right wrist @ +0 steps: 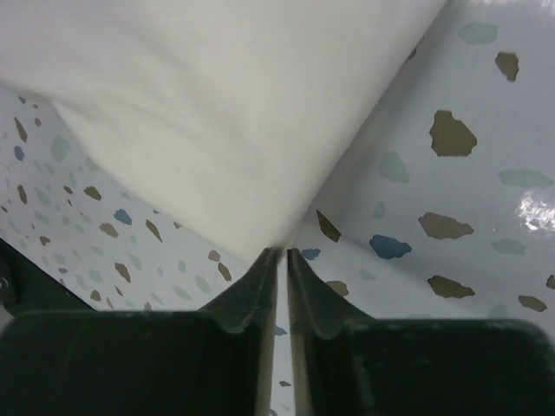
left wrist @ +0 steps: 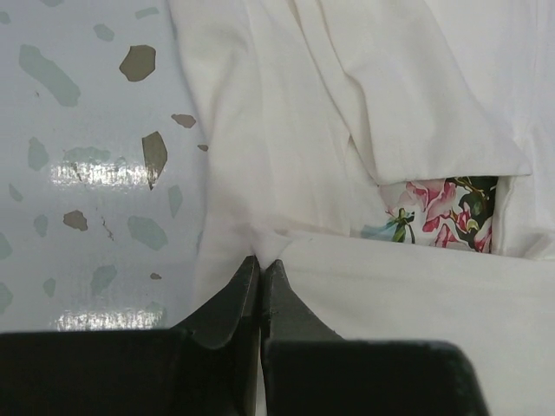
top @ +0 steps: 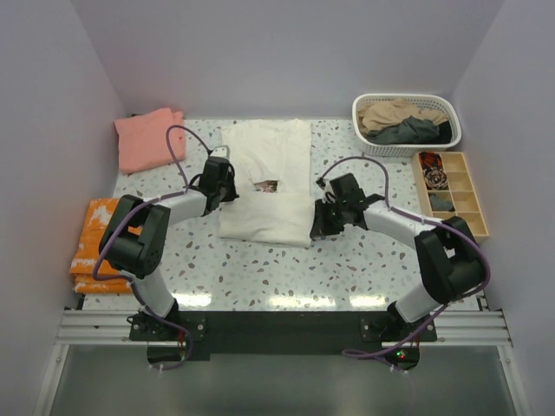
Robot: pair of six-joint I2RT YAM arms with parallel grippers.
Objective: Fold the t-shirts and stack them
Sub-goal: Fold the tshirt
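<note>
A cream t-shirt (top: 269, 173) lies in the middle of the table, its sides folded in and a strip of pink-rose print (left wrist: 438, 212) showing. My left gripper (top: 227, 195) is shut on the shirt's left edge, where the cloth (left wrist: 390, 104) puckers at the tips (left wrist: 261, 260). My right gripper (top: 319, 224) is at the shirt's near right corner. Its jaws (right wrist: 284, 251) stand almost together, pinching the tip of that corner (right wrist: 217, 104). A folded salmon-pink t-shirt (top: 149, 139) lies at the back left. Tan (top: 395, 113) and dark grey (top: 408, 132) t-shirts sit crumpled in a basket.
The white laundry basket (top: 408, 97) stands at the back right. In front of it is a wooden divided tray (top: 479, 208) with small items. A stack of folded orange cloth (top: 95, 247) lies at the table's left edge. The tabletop is speckled terrazzo (top: 286, 269).
</note>
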